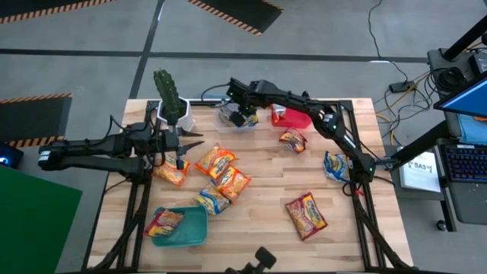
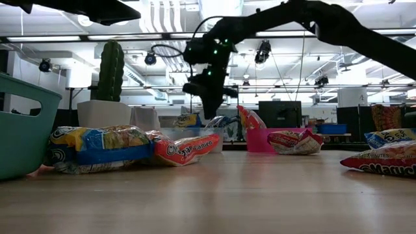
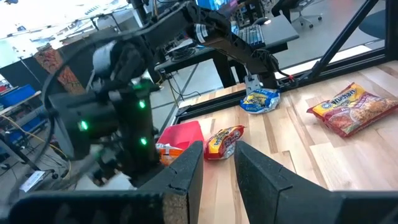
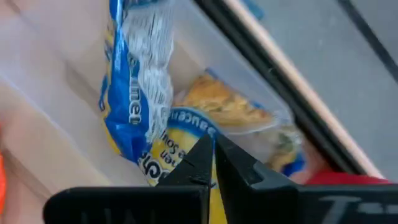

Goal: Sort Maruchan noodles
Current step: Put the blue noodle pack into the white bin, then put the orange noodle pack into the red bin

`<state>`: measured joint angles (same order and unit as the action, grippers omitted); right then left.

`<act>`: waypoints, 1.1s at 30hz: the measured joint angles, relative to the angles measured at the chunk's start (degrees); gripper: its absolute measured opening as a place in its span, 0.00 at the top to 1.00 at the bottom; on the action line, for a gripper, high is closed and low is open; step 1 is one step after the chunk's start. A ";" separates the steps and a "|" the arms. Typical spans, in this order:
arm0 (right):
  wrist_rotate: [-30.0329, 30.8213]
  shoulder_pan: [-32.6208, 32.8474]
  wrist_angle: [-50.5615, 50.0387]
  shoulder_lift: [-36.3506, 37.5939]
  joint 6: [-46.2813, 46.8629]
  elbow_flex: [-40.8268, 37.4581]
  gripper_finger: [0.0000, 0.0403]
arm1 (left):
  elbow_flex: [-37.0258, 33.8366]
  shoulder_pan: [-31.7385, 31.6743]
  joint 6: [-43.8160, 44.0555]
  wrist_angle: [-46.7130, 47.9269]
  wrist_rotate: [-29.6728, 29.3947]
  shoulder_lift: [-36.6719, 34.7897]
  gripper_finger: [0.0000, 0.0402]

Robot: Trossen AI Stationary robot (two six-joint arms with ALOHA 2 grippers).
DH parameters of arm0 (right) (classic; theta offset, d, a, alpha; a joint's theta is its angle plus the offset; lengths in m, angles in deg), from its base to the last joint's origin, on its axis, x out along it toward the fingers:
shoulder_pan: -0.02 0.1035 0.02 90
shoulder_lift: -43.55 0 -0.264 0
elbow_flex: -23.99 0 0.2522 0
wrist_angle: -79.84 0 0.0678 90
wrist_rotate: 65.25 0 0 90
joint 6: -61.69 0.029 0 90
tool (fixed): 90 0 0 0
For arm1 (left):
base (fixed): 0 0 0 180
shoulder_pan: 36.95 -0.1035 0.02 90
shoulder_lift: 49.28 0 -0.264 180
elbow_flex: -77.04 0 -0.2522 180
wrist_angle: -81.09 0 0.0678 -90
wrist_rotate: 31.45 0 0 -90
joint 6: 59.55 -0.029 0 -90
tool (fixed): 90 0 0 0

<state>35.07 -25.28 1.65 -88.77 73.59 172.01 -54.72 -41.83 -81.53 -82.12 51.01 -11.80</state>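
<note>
Near edge: teal bin (image 1: 190, 230) holds one red-yellow packet (image 1: 163, 221). Mid table: loose packets (image 1: 222, 173) scattered. Left gripper (image 1: 179, 156) above orange packet (image 1: 172, 172), fingers (image 3: 264, 180) slightly apart, empty. Far edge: right gripper (image 1: 240, 116) over clear bin (image 4: 205, 68), fingers together, blue packet (image 4: 134, 93) inside bin. Red bin (image 1: 295, 118) beside.

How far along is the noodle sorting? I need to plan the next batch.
Done: packets lie in the teal bin, red bin and clear bin. In hand: the right claw, shut, is over the clear bin; the left claw hovers above an orange packet. Left: about seven packets loose on the table.
</note>
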 joint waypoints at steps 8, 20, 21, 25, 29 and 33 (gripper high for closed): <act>-9.90 2.26 7.66 -2.24 -1.23 -0.62 0.98 | 0.00 0.00 -0.01 0.04 0.00 -0.01 0.81; -10.36 2.76 12.77 -2.15 -1.57 -0.60 0.98 | 0.00 0.00 0.00 0.07 -0.02 0.03 0.81; -10.26 2.56 11.78 -1.95 -1.61 -0.60 0.98 | 0.00 0.00 0.00 0.19 -0.01 0.03 0.81; -10.15 2.10 7.39 -0.74 -2.22 -0.60 0.98 | 0.00 0.00 0.00 0.73 -0.01 0.03 0.81; -10.02 2.79 4.40 1.25 -3.01 -0.60 0.98 | 0.00 0.00 0.00 1.03 -0.02 0.19 0.81; -10.34 5.40 1.69 3.11 -5.05 -0.56 0.98 | 0.00 0.01 0.29 0.97 -0.02 0.49 0.81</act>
<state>24.74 -19.88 3.34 -85.66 68.54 171.46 -54.72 -41.82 -81.25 -81.15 50.99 -11.31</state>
